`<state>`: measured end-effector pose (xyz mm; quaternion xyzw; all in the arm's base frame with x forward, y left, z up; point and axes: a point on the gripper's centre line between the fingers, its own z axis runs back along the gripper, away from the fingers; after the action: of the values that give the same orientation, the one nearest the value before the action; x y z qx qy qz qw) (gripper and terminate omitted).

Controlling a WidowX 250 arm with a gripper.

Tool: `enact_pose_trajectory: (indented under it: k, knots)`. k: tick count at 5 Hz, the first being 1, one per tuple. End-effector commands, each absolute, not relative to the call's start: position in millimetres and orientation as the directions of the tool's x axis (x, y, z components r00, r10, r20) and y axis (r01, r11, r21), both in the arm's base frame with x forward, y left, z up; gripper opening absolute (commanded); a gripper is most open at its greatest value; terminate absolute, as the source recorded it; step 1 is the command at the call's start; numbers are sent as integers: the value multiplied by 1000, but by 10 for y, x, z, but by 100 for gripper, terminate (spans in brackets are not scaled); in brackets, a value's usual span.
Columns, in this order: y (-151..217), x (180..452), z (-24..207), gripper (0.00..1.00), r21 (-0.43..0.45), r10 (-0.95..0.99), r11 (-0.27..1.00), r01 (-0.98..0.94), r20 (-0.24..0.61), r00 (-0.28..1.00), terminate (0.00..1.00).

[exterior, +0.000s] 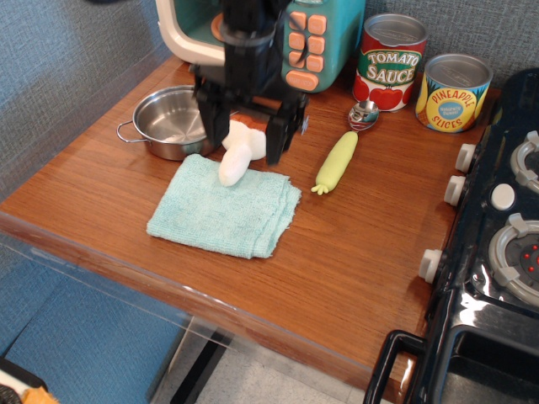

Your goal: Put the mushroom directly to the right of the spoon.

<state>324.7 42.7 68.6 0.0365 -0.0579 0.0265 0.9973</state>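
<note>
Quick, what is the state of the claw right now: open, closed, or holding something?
Claw: open, one finger on each side of the mushroom, not yet closed on it, holding nothing.

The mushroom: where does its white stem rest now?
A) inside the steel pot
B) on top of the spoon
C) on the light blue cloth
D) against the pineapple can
C: the mushroom lies with its stem end on the upper edge of the light blue cloth, while the open end effector straddles it.
</note>
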Motion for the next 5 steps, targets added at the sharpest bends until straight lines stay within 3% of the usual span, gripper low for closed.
enact_pose_trajectory:
  k: [1, 4, 5]
  knots:
    - [565, 3425, 704, 100, 72, 154, 982, -173, 211, 965, 0]
    - [721, 3356, 407, 100, 79, 228, 968, -237, 118, 967, 0]
    - [698, 3360, 400, 0, 83, 220, 970, -230, 112, 969, 0]
